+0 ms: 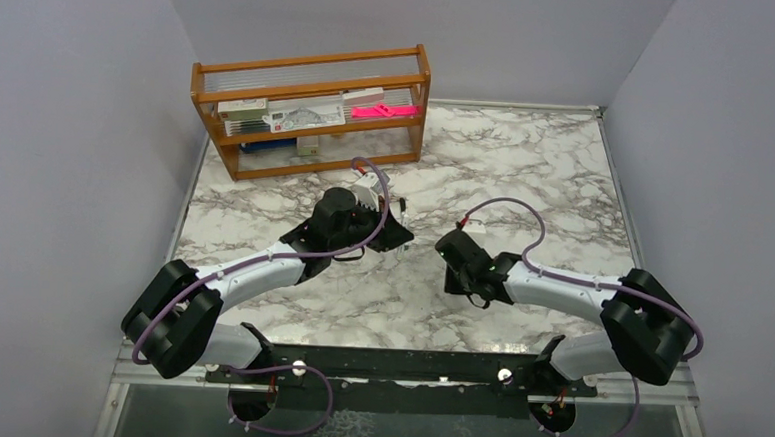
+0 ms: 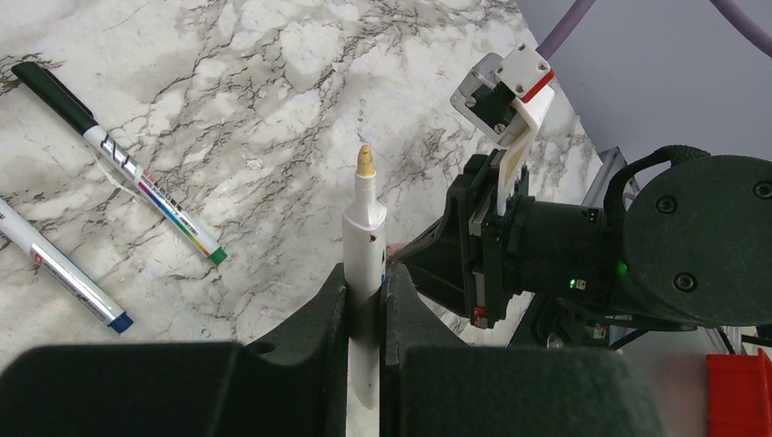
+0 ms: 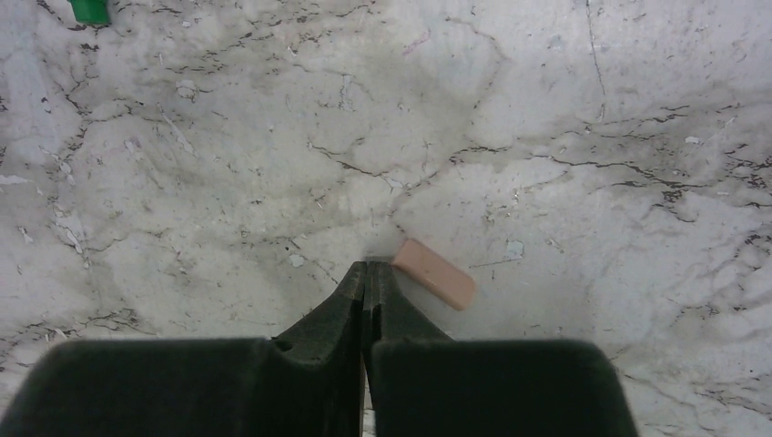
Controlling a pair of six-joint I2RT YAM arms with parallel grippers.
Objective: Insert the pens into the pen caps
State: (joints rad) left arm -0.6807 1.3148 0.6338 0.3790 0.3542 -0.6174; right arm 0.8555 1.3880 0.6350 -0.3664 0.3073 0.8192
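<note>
My left gripper [image 2: 365, 282] is shut on a white pen [image 2: 364, 228] that points away from the wrist, its yellowish tip bare. In the top view the left gripper [image 1: 395, 229] is mid-table, facing the right gripper [image 1: 449, 250]. My right gripper [image 3: 366, 269] has its jaws pressed together with nothing between them. A pale peach pen cap [image 3: 434, 272] lies on the marble just right of its fingertips. Two more pens lie on the table in the left wrist view: one with a black cap and green end [image 2: 118, 160], one silver with a blue end [image 2: 59, 269].
A wooden rack [image 1: 314, 108] with boxed stationery and a bright pink flat item [image 1: 382, 110] stands at the back left. Grey walls close in the marble table [image 1: 526, 166]. A green object [image 3: 89, 10] shows at the top left of the right wrist view.
</note>
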